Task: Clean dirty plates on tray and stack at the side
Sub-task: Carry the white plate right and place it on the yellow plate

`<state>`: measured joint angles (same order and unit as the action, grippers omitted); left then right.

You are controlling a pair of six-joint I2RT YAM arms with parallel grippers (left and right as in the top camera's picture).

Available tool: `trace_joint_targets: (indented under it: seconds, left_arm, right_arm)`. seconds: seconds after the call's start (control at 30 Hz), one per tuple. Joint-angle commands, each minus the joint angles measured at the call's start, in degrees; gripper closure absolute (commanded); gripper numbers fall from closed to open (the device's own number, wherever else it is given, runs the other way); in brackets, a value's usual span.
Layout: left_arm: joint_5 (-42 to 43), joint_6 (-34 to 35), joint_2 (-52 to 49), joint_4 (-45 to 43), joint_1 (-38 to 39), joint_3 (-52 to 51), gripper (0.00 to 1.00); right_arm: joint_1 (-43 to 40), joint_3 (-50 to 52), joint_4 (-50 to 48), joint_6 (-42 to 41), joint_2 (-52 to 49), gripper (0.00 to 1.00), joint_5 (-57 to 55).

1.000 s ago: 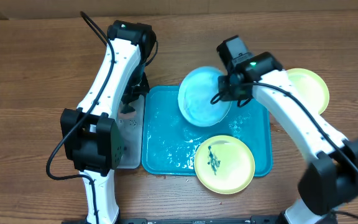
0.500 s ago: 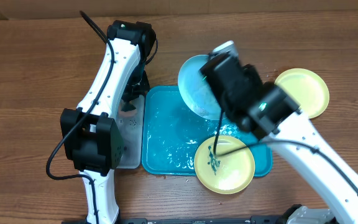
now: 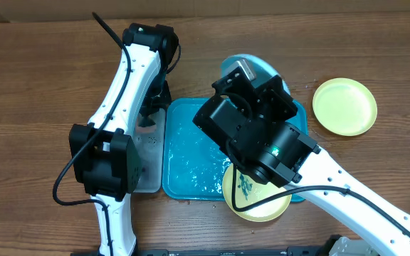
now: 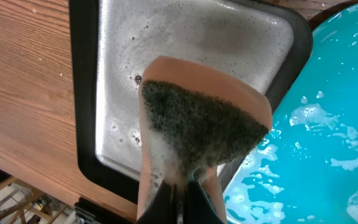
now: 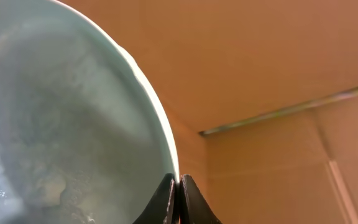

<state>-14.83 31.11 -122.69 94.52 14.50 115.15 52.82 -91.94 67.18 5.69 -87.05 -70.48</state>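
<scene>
1. One blue plate (image 5: pixel 73 124) hangs raised over the far edge of the tray (image 3: pixel 191 156), its rim pinched tight in the right jaws.
2. Step, as I judge it: carrying it, seemingly smear-free, to the yellow plate (image 3: pixel 344 107) on the tabletop, well right of those jaws. The next move calls for lowering it squarely on top, then releasing.
3. Below the right jaws lies a smeared plate (image 3: pixel 248 199).
4. Left jaws clamp a sponge (image 4: pixel 197 124) above the grey tray (image 4: pixel 185 31).

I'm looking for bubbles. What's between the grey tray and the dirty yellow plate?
The blue tray, wet and foamy, as the overhead view shows.
</scene>
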Motion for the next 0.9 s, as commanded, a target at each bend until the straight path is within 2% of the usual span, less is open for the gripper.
trace_joint_targets:
  seconds: [0.0,0.4,0.87]
  left_arm:
    - [-0.6,-1.2,1.3,-0.1,-0.5,1.2,0.96]
    - [-0.6,-1.6,1.3,0.2,-0.5,1.2,0.96]
    - [-0.6,-1.6,1.3,1.3,-0.5,1.2,0.96]
  right_arm:
    - [0.9,-1.6,-0.2,1.8,0.8,0.96,-6.6]
    - [7.3,-1.6,-1.3,6.8,0.8,0.96,-19.6]
    - [9.9,-1.6,-1.7,9.4,0.8,0.96,-19.6]
